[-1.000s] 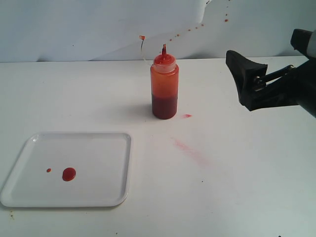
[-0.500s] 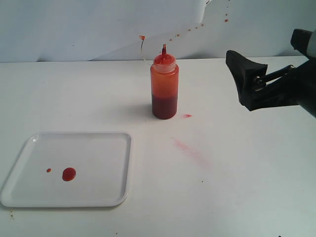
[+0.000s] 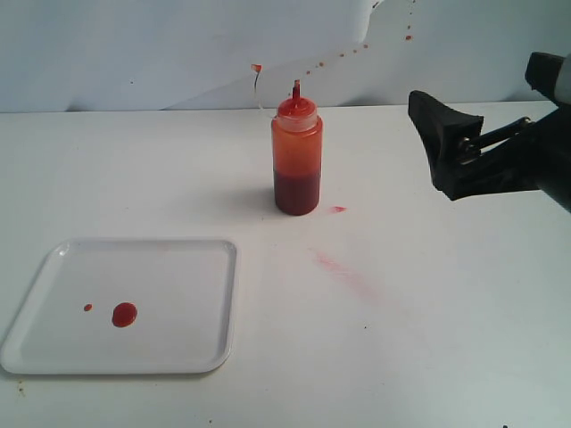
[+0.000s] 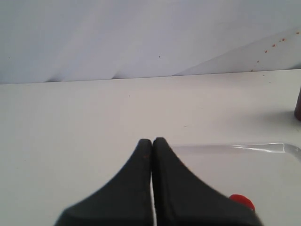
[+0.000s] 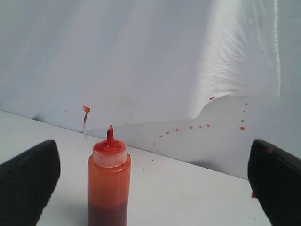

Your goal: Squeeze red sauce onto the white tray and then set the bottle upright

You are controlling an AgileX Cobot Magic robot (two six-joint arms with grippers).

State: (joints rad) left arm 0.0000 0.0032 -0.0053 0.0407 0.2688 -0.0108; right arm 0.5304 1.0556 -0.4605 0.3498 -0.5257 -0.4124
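You have bright, even light; the bottle (image 3: 296, 156) casts a soft shadow on the tabletop (image 3: 428, 312), away from the right tool (image 3: 446, 147). The left tool (image 4: 152, 141) looks blurred; glare streaks the white tray (image 4: 254, 147) beside it.

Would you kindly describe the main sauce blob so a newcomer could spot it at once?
Find the white tray at the lower left of the exterior view. The red sauce is the round, glossy dark blob near its middle. It dwarfs the tiny drop beside it, and the faint pink smear lies off the tray.
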